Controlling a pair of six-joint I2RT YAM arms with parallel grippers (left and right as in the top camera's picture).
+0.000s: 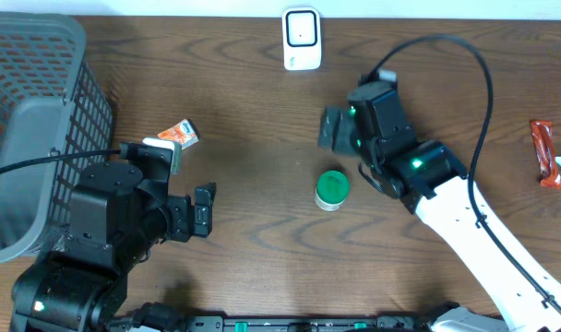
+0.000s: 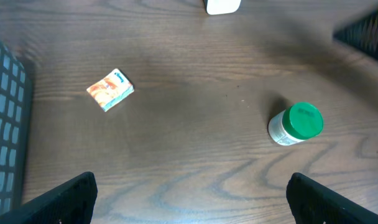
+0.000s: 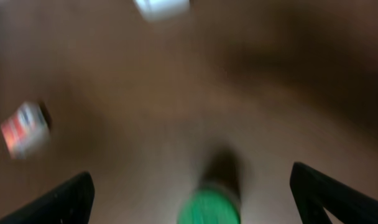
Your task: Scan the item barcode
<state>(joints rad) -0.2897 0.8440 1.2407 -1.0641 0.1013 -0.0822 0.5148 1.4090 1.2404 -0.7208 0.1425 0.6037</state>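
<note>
A small white bottle with a green cap (image 1: 332, 189) stands near the middle of the table, also seen in the left wrist view (image 2: 295, 124). My right gripper (image 1: 345, 152) hovers well above and beside it, open. In the blurred right wrist view the green cap (image 3: 209, 208) lies low between the wide-apart fingers (image 3: 64, 199). The white barcode scanner (image 1: 301, 39) sits at the far edge. My left gripper (image 1: 184, 180) stands open at the front left, with only bare wood between its fingers (image 2: 64, 199).
A small orange packet (image 1: 181, 135) lies left of centre, close to the left gripper. A grey mesh basket (image 1: 31, 111) fills the far left. A red wrapped snack (image 1: 543, 152) lies at the right edge.
</note>
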